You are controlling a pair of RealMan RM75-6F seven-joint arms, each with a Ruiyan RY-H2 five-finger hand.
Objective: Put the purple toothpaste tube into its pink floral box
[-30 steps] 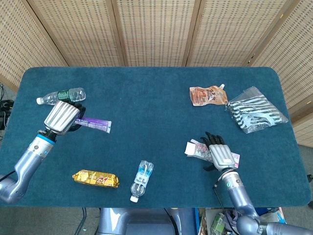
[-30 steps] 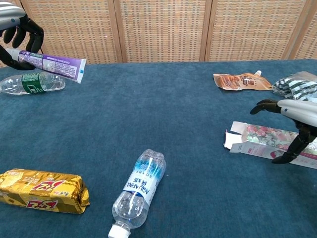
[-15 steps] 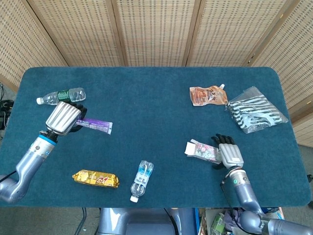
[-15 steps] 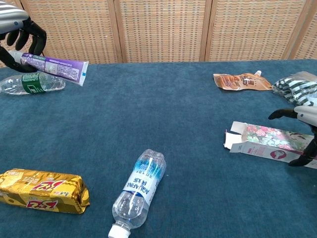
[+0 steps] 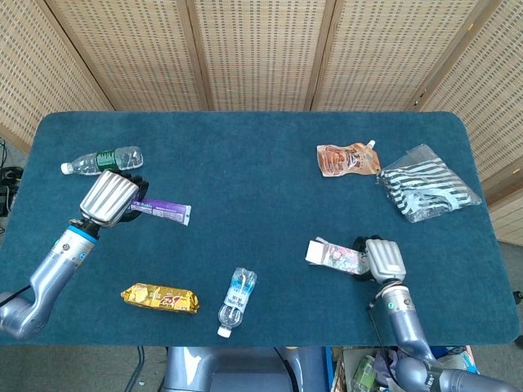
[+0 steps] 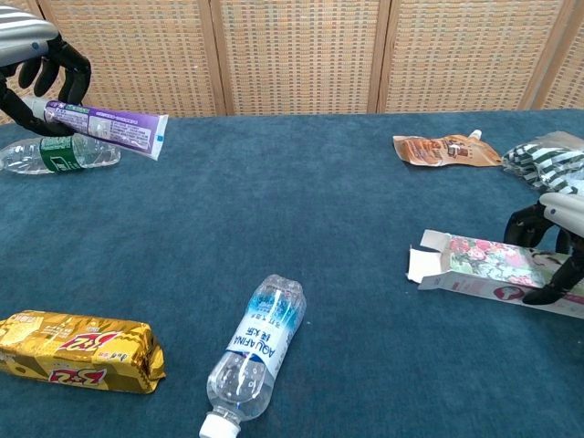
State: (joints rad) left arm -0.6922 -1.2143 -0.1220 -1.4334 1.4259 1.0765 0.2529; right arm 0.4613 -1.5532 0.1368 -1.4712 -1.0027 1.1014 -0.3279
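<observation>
The purple toothpaste tube (image 5: 163, 210) (image 6: 111, 127) hangs above the left side of the blue table (image 5: 253, 180), its flat end pointing right. My left hand (image 5: 109, 197) (image 6: 43, 69) grips its cap end. The pink floral box (image 5: 334, 255) (image 6: 477, 264) lies at the right front with its open flap end facing left. Fingers of my right hand (image 5: 384, 259) (image 6: 554, 245) curl over the box's right end, with the thumb against its near side. The hand hides that end of the box in the head view.
A green-label bottle (image 5: 102, 158) (image 6: 59, 153) lies just behind the left hand. A gold snack pack (image 5: 160, 298) (image 6: 78, 351) and a clear water bottle (image 5: 237, 300) (image 6: 255, 351) lie at the front. A brown pouch (image 5: 347, 159) and a striped bag (image 5: 426, 184) sit at the back right.
My right hand slid right along the box and closed its fingers around the right end; the box shifted slightly left. The left hand carried the tube a little to the right.
</observation>
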